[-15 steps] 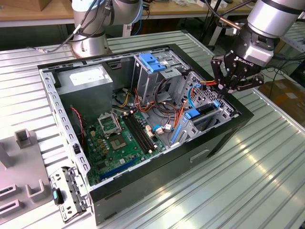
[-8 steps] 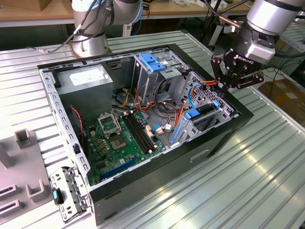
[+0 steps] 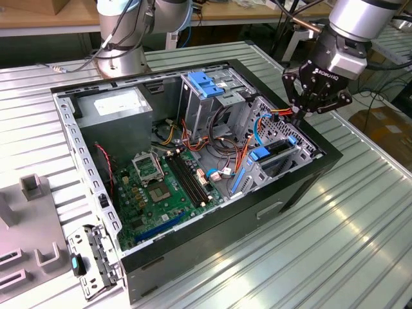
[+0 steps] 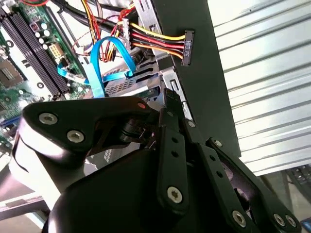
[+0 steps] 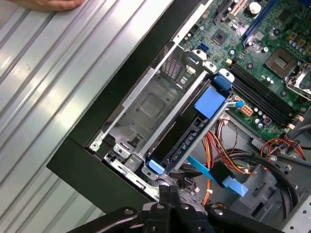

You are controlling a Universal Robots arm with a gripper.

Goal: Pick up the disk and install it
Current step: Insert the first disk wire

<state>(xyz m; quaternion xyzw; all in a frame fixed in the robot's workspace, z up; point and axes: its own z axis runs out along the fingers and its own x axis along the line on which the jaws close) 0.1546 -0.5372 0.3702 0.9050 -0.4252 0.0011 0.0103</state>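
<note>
The disk [image 3: 275, 148] sits on edge inside the drive bay at the case's corner on the exterior view's right. Its blue side rails and a blue tab show on top. In the first wrist view the disk [image 5: 187, 128] is a dark slab running between two blue rail ends. My gripper [image 3: 298, 116] hangs just above the bay's far end, shut, with nothing between its fingers. In the first wrist view the gripper [image 5: 167, 190] hovers at the disk's cable end. In the second wrist view the gripper [image 4: 170, 104] points at the case's rim.
The open computer case [image 3: 302, 187] lies on a ribbed metal table. Inside are a green motherboard [image 3: 158, 190], a grey power supply [image 3: 116, 106] and an upright cage with a blue handle [image 3: 205, 84]. A loose power connector [image 4: 187, 46] and blue data cable [image 4: 97, 63] hang near the bay. A hand [image 5: 48, 4] rests on the table.
</note>
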